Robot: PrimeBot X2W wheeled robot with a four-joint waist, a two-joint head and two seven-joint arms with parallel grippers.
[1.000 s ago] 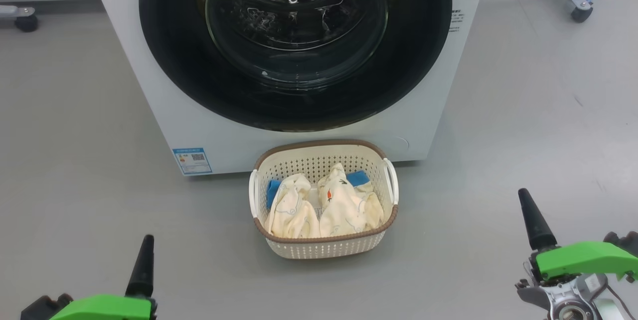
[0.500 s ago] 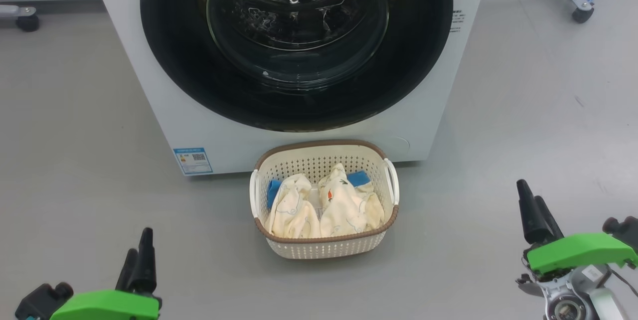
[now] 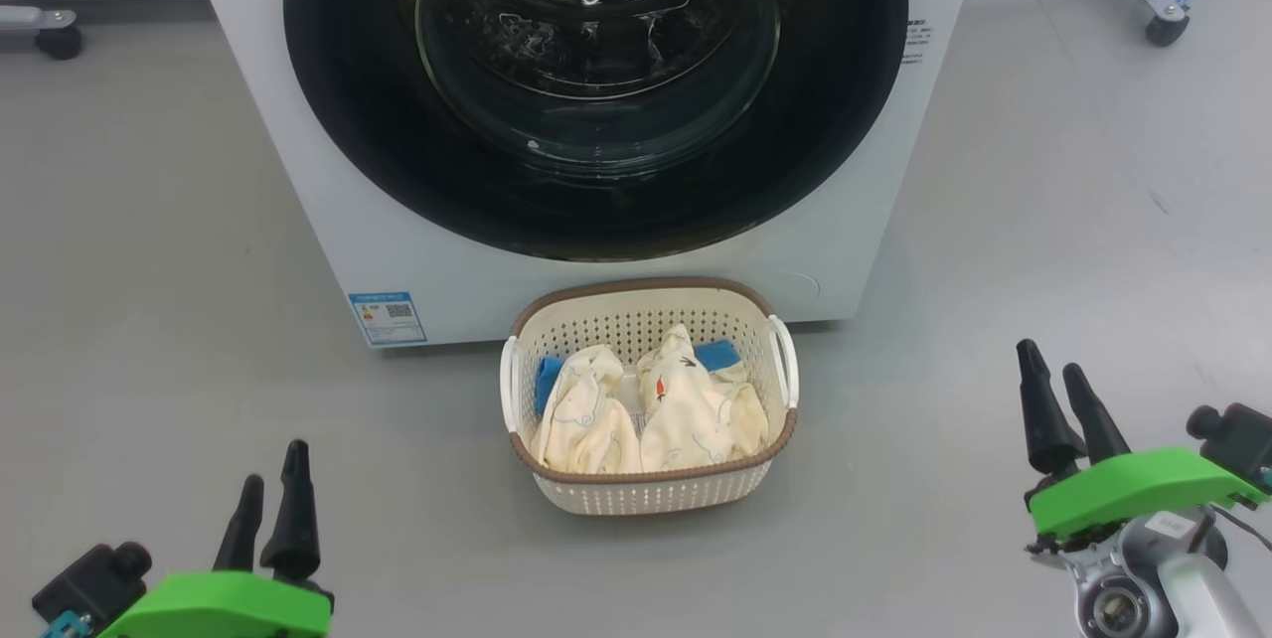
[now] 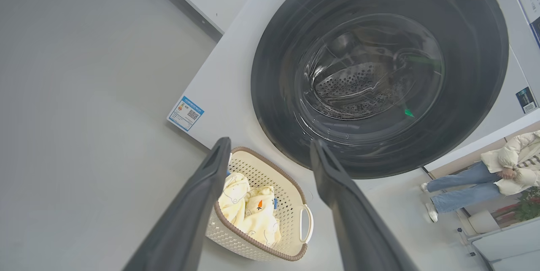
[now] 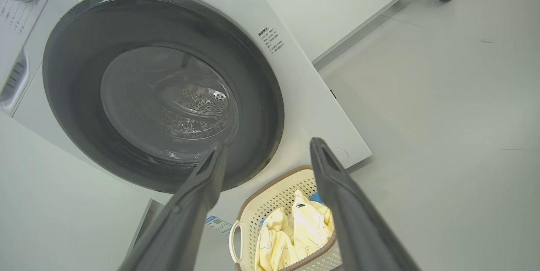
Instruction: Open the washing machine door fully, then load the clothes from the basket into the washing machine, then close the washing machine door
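Head view's top edge cuts off the big white front-loading washing machine (image 3: 397,250) and its round black-rimmed glass door (image 3: 596,72). Print on its small blue sticker (image 3: 387,317) is too small to read. Cream-yellow printed garments (image 3: 651,409) hide most of the bright blue cloth pieces (image 3: 546,382) and the floor of the perforated cream plastic basket (image 3: 646,494).

Washing machine (image 3: 467,290) far centre on the floor (image 3: 149,221); basket (image 3: 646,494) just before it, clothes (image 3: 696,414) inside. Left gripper (image 3: 273,462) near left, right gripper (image 3: 1047,357) near right, well apart from basket.
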